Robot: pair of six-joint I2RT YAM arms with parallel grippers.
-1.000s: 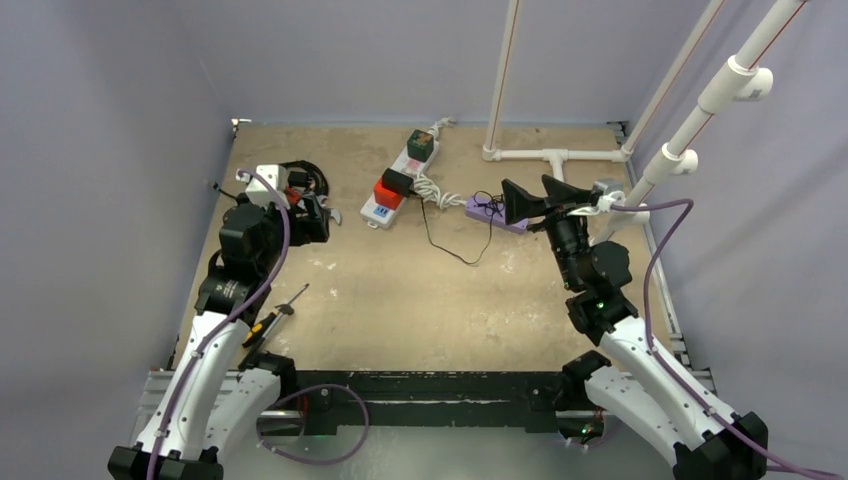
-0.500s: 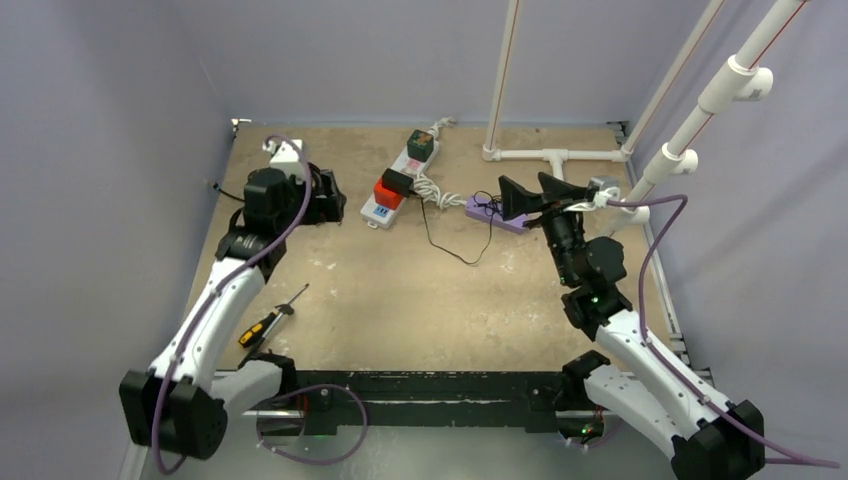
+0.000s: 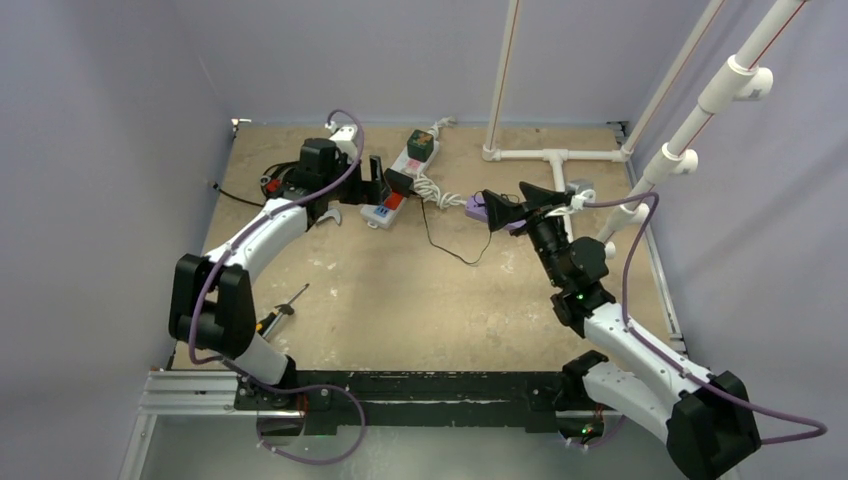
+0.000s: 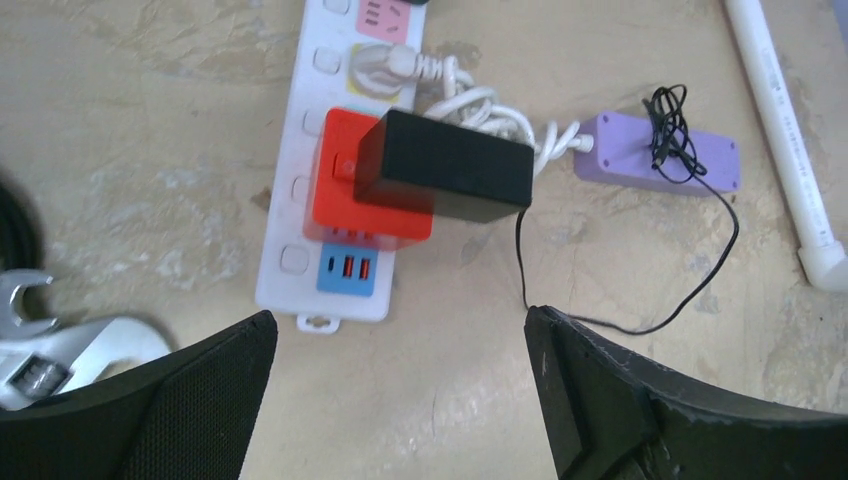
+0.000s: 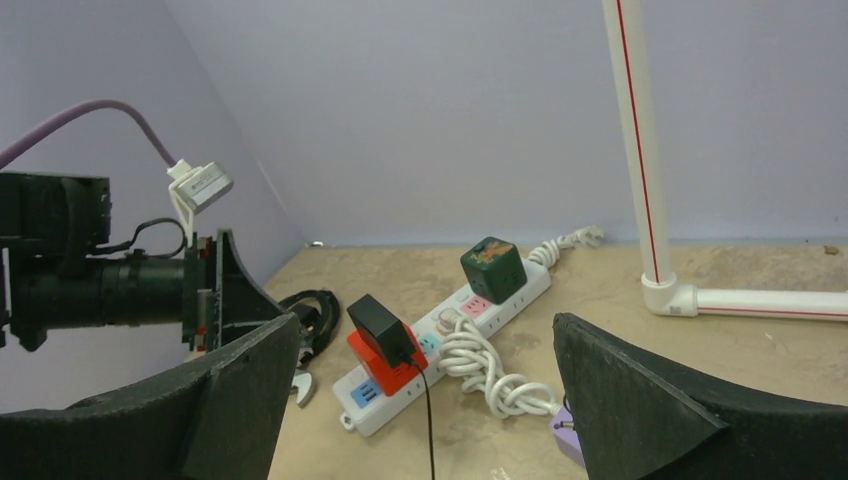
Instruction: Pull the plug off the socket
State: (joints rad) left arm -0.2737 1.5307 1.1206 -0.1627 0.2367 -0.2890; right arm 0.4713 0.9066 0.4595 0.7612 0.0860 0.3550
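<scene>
Tan, scuffed table (image 3: 420,300) and what lies on it. At the far middle lies the white socket (image 4: 300,215), set obliquely, its white cord (image 4: 480,110) bunched beside it. A purple bar (image 4: 620,160) lies just right of the cord, with a thin black wire (image 4: 523,265) looping over the bare surface. White piping (image 3: 545,155) runs along the far right. A wrench (image 4: 90,345) and a black cable bundle (image 5: 315,303) lie left of the socket; a screwdriver (image 3: 275,312) (yellow-and-black handle) lies near the left front.
</scene>
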